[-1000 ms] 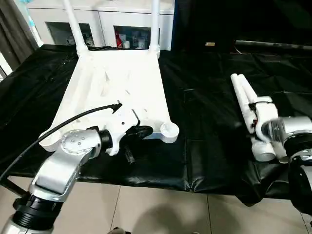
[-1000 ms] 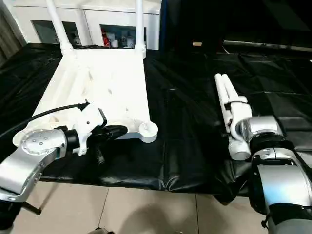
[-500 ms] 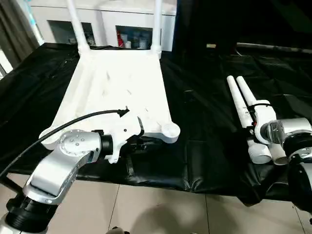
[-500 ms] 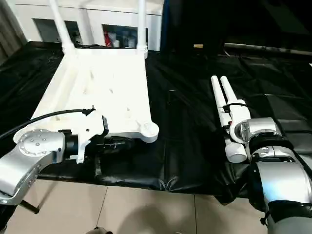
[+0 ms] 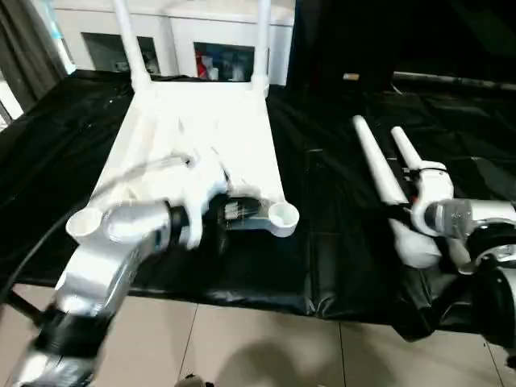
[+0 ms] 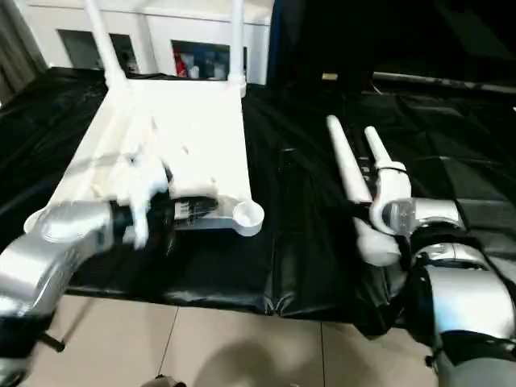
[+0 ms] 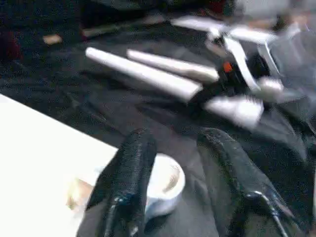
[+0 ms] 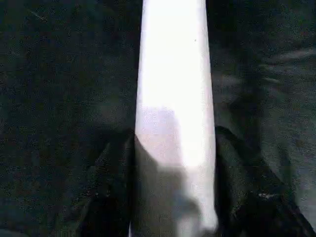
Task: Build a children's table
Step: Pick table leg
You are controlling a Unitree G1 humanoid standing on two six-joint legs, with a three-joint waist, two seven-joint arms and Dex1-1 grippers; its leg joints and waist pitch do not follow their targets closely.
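— On the right, what's that gripper [image 8: 173, 197] doing?
— Clamped round one loose leg [image 5: 379, 173]; a second leg [image 5: 405, 151] lies just beside it on the black sheet [image 5: 339, 242].
— And the left gripper [image 7: 185, 182]?
— Fingers apart, holding nothing, at the tabletop's [image 5: 201, 137] near socket [image 5: 283, 215].
— How far along?
— Two legs stand in the far corners; I'd say two remain.

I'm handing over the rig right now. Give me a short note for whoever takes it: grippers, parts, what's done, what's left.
Left gripper: open, at the tabletop's near right corner socket, holding nothing.
Right gripper: fingers on either side of one loose leg; grip unconfirmed.
Second loose leg lies beside it on the black cover.
Done: two legs stand in the far sockets.
Left: fit both loose legs into the near sockets.
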